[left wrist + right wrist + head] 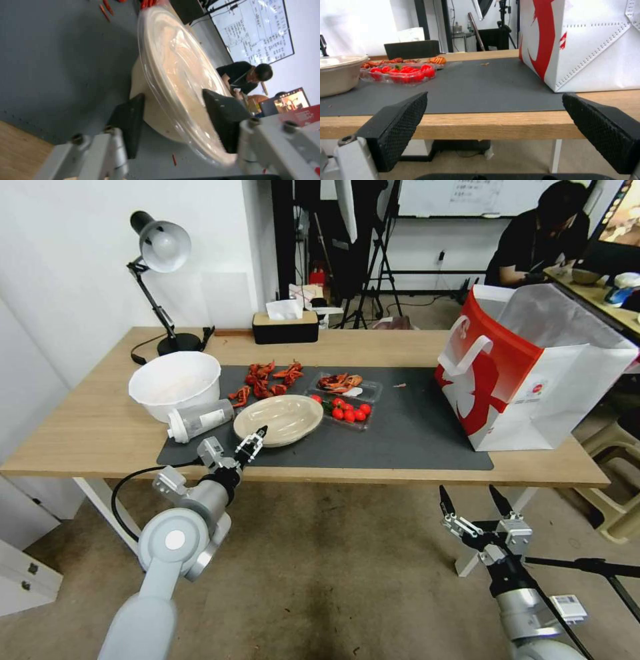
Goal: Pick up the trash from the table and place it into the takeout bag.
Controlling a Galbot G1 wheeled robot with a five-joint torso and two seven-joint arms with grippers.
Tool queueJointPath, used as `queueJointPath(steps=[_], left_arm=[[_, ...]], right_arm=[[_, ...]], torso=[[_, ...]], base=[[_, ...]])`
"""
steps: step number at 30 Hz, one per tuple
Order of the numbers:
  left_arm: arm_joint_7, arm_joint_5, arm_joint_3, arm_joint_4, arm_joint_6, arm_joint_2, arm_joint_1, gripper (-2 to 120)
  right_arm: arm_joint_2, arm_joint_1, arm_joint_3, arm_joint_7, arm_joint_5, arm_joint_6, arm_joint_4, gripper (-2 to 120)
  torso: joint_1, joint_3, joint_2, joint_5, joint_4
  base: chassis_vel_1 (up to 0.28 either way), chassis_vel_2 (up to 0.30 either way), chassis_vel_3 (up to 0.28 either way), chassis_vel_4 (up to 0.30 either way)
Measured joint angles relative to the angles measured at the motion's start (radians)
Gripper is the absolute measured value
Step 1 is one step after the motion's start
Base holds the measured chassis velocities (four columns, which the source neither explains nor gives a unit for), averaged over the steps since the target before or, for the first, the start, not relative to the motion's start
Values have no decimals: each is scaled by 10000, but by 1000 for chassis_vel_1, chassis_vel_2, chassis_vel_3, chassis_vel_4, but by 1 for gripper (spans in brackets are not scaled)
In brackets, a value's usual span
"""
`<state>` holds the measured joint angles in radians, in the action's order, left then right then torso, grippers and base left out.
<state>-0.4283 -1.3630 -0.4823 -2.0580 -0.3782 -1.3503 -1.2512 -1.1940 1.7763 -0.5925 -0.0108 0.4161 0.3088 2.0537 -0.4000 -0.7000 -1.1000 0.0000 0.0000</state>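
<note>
The left gripper [254,441] straddles the near rim of the beige dish [279,419], fingers apart and not clamped, probably to pinch the edge. The dish lies on the bench [93,427], well left of the takeout bag [533,373]. The right gripper [475,505] waits open (below the bench's edge).

desk lamp [162,253] at 10 o'clock | black tissue box [285,327] at 12 | whiteboard [255,27] beyond | tripod [380,260] behind table
</note>
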Motion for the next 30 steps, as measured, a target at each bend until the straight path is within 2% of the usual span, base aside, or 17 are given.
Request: queueJointPath(steps=[1,5,7,8,9,10,12,16,18,19,20,23,24,26,27,30], left_arm=[[0,0,0,0,0,0,0,46],[-18,-14,-5,25,83,16,-36,29],[-18,-14,-4,42,110,21,-47,27],[-18,-14,-10,63,148,29,-53,19],[-18,-14,-10,63,148,29,-53,19],[-8,-18,-30,90,213,52,-71,11],[52,-39,-60,103,327,76,-120,5],[198,-43,-64,102,510,82,-193,1],[737,-19,-64,103,944,78,-276,1],[1563,128,-52,135,1324,116,-318,1],[1563,128,-52,135,1324,116,-318,1],[3373,671,76,340,2057,366,-161,1],[3373,671,76,340,2057,366,-161,1],[4434,1027,233,618,2594,703,364,1],[4706,1069,296,718,2766,827,621,1],[4983,1068,378,853,2889,951,975,1]], right_arm=[[0,0,0,0,0,0,0,100],[-25,-2,-6,-4,-23,25,-23,100],[-32,-2,-6,-5,-32,35,-29,100],[-46,-2,-6,-5,-47,49,-38,100],[-46,-2,-6,-5,-47,49,-38,100],[-71,1,2,-6,-71,67,-51,100],[-102,8,38,-5,-109,89,-63,100],[-119,11,79,-6,-152,116,-77,100],[-123,1,104,-5,-167,128,-83,100],[-116,-12,106,-5,-168,129,-83,100],[-116,-12,106,-5,-168,129,-83,100],[-97,-32,107,-4,-167,129,-80,100],[-97,-32,107,-4,-167,129,-80,100],[-111,-32,107,-4,-167,129,-58,100],[-112,-15,106,-5,-147,129,-33,100],[-98,53,55,-20,-63,108,22,100]], torso=[[0,0,0,0,0],[1,1,0,0,0],[0,1,0,-1,0],[0,1,0,-3,0],[0,1,0,-3,0],[0,1,0,-1,-1],[0,1,0,0,-2],[0,1,0,-1,0],[0,0,0,-1,0],[0,0,0,-1,1],[0,0,0,-1,1],[0,0,0,-1,1],[0,0,0,-1,1],[1,0,1,0,0],[0,0,1,0,-1],[0,-1,0,0,0]], base=[[0,0,0,0],[0,0,0,0],[0,0,0,0],[0,0,0,0],[0,0,0,0],[0,0,0,0],[0,0,0,0],[0,0,0,0],[0,0,0,0],[0,0,0,0],[0,0,0,0],[0,0,0,0],[0,0,0,0],[0,0,0,0],[0,0,0,0],[0,0,0,0]])
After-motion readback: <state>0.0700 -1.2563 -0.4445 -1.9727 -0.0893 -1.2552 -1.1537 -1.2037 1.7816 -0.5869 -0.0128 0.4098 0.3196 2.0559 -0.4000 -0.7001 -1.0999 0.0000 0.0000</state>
